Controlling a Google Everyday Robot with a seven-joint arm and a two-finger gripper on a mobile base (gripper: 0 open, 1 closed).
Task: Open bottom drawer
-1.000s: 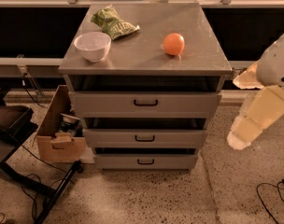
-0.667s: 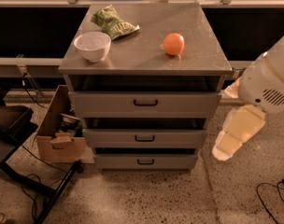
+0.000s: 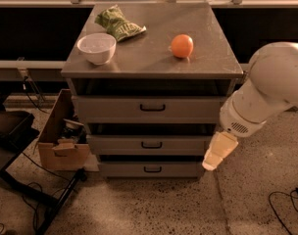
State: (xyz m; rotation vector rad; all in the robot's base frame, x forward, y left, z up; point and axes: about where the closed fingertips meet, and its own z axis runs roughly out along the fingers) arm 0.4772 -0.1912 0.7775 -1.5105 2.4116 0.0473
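Note:
The grey metal cabinet (image 3: 151,58) has three drawers. The bottom drawer (image 3: 119,169) is the lowest one, with a shallow grey front and a small black bar handle (image 3: 152,169); its front sits in line with the drawers above. My gripper (image 3: 213,156) hangs at the end of the white arm (image 3: 266,94), just off the cabinet's lower right corner. It is level with the middle and bottom drawers and to the right of the bottom drawer's front. It is apart from the handle.
A white bowl (image 3: 96,47), a green bag (image 3: 118,24) and an orange (image 3: 182,46) lie on the cabinet top. A cardboard box (image 3: 61,136) stands against the cabinet's left side. A black stand (image 3: 12,131) and cables (image 3: 41,214) are on the left floor.
The arm has swung left and down, bringing the gripper from the far right to the cabinet's lower right corner. The drawers have not moved.

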